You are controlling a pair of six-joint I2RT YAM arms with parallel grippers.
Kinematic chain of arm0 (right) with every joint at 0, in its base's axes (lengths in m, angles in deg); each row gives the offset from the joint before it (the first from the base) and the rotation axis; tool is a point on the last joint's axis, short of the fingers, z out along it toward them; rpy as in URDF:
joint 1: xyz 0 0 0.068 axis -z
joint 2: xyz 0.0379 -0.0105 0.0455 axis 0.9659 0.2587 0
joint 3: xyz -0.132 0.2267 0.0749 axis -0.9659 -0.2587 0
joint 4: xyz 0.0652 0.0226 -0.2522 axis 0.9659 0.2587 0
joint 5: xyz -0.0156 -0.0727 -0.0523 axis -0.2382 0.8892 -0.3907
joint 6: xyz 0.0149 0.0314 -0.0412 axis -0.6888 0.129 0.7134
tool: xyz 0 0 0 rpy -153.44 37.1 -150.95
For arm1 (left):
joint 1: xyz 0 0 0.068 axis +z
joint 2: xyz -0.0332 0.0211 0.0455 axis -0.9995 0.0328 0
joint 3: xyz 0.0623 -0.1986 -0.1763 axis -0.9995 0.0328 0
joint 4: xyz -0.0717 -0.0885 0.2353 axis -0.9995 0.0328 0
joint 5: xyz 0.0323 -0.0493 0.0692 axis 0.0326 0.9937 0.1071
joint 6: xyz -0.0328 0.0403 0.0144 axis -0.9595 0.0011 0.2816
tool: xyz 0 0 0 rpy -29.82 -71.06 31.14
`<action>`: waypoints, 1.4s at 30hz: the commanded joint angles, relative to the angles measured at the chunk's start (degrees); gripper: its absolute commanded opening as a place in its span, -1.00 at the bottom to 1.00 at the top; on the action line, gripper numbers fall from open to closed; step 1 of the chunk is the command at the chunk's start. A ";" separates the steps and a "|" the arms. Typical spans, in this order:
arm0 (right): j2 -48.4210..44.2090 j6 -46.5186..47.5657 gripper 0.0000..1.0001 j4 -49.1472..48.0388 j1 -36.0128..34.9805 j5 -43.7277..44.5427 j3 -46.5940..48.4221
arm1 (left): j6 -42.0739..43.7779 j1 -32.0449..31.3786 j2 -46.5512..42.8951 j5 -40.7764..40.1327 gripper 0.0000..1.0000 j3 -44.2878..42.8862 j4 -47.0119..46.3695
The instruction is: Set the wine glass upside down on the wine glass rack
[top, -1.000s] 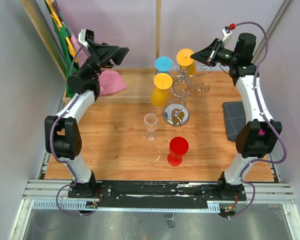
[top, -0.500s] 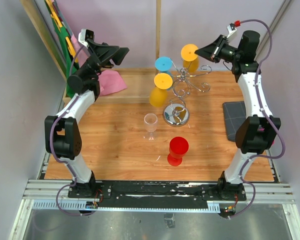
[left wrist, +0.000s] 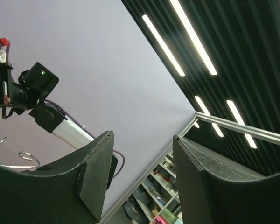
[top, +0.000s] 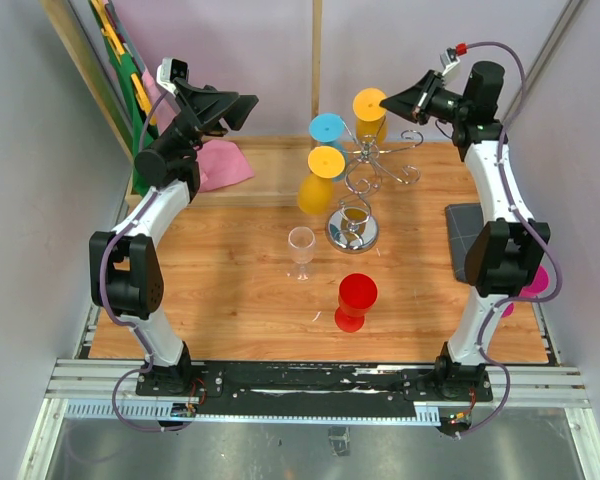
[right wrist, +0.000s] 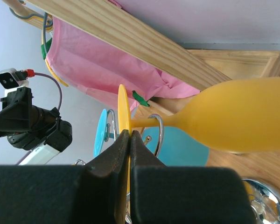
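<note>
- You are at the hanging step. Your right gripper [right wrist: 129, 135] is pinched tight on the foot of the yellow wine glass [right wrist: 238, 121], held bowl down at a rear arm of the wine glass rack [top: 375, 165].
- The stem looks threaded through a wire curl (hard to confirm from above).
- Next, check the foot is seated, then release gently.
- Your left gripper [left wrist: 144, 140] is raised well apart, jaws half open and empty.

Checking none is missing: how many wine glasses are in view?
6: blue glass and yellow glass hanging on the wine glass rack; second yellow glass in the right gripper at the rack; clear glass, red glass and pink glass standing on the table. The pink one is partly hidden behind the right arm.
</note>
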 commanded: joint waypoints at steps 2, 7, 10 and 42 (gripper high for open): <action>1.03 -0.88 -0.96 -2.73 -1.44 -1.54 3.77 | -9.36 0.37 -0.76 0.42 0.16 -0.61 -15.31; 1.47 -0.82 -0.77 -2.45 -1.59 -1.68 3.57 | -9.30 0.37 -0.62 0.51 0.16 -0.37 -15.33; 1.27 -0.58 -0.59 -2.60 -1.59 -1.62 3.35 | -9.31 0.37 -0.69 0.75 0.16 -0.33 -15.28; -12.72 6.32 -0.10 3.96 6.99 5.58 0.44 | 3.01 0.73 -5.55 14.92 0.09 4.27 1.44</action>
